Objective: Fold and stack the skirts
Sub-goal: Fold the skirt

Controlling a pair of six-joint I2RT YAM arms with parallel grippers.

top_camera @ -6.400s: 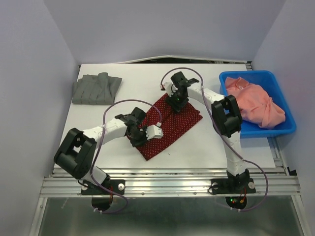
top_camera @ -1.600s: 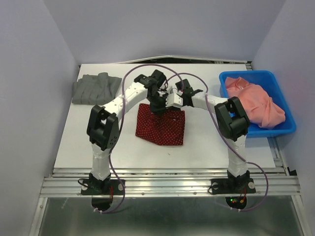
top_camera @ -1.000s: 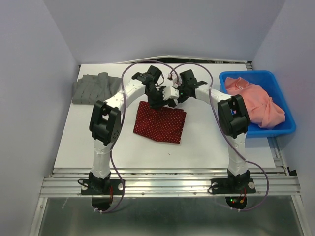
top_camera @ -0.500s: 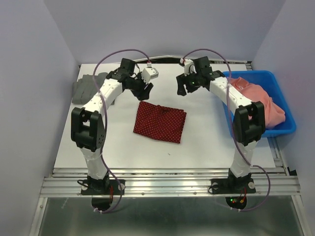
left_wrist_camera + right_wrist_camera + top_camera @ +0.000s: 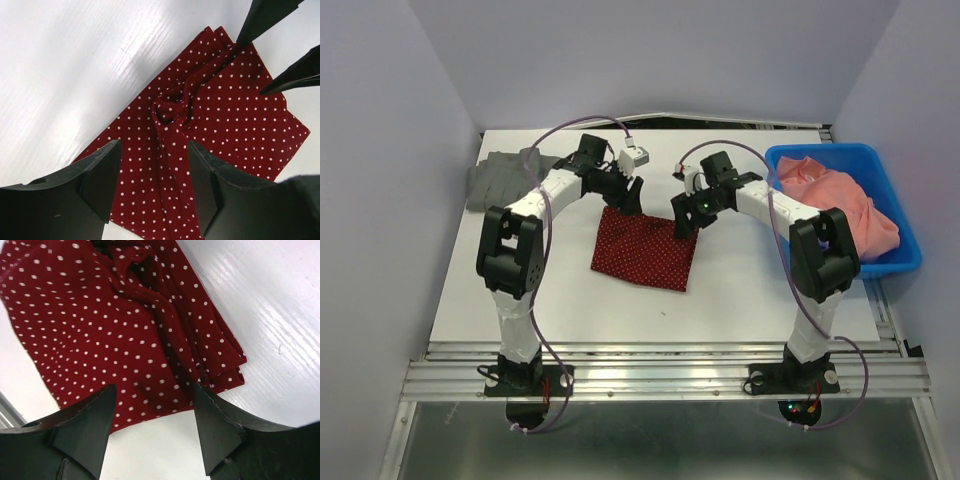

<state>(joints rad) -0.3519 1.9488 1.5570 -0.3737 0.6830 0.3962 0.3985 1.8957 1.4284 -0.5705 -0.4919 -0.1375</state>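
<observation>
The dark red polka-dot skirt [image 5: 645, 250] lies folded into a rough square on the white table, with a bunched wrinkle near its far edge [image 5: 170, 115]. It also shows in the right wrist view [image 5: 115, 325]. My left gripper [image 5: 628, 195] is open and empty just above the skirt's far left corner. My right gripper [image 5: 684, 224] is open and empty over the skirt's far right corner. The dark grey skirt [image 5: 510, 178] lies folded at the table's far left, partly behind my left arm.
A blue bin [image 5: 895, 255] holding pink cloth [image 5: 845, 210] stands at the right edge of the table [image 5: 520, 300]. Grey walls close in left, right and behind.
The skirt went from a long diagonal strip to a folded square. Both grippers let it go, lifted back and apart, and have now come in over its far corners.
</observation>
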